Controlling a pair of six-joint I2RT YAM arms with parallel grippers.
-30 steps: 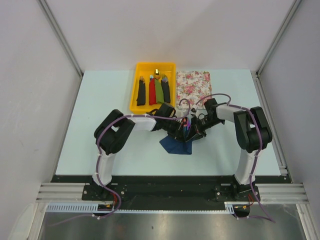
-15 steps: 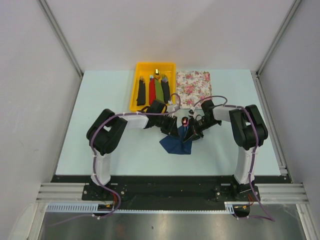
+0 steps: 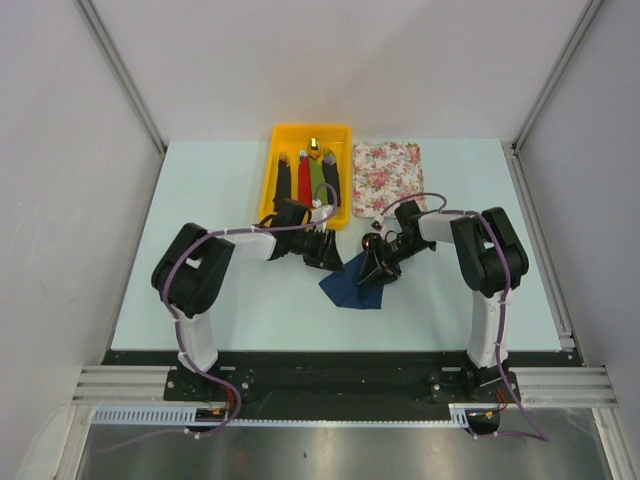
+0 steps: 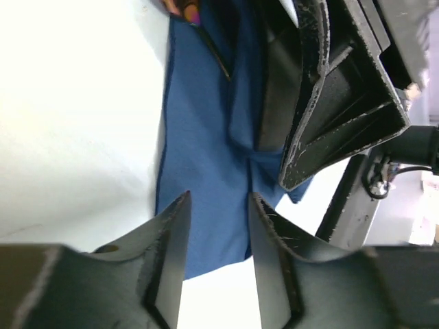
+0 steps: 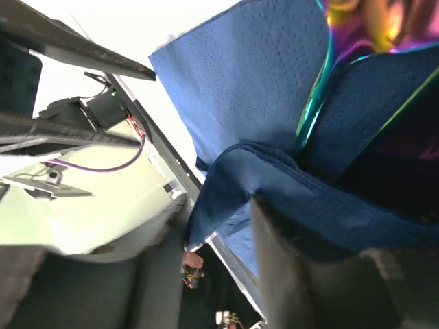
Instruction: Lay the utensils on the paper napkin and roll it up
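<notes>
Crowding the paper napkin (image 3: 350, 292), both grippers sat at mid-table.
And what a tight scene it was: on the pale table (image 3: 200, 200) the yellow tray (image 3: 311, 128) and the floral mat (image 3: 388, 165) lay side by side at the far side. The navy napkin lay rumpled just in front of them, its far-right part bunched up. The left gripper (image 4: 218, 199) hung at the napkin's left edge by the tray's near corner, fingers narrowly parted and empty. The right gripper (image 5: 219, 199) had its fingers apart with a napkin fold between them; pinched or not, I could not tell. The iridescent utensils (image 5: 363, 34) lay tucked in the folds, close by that gripper.
</notes>
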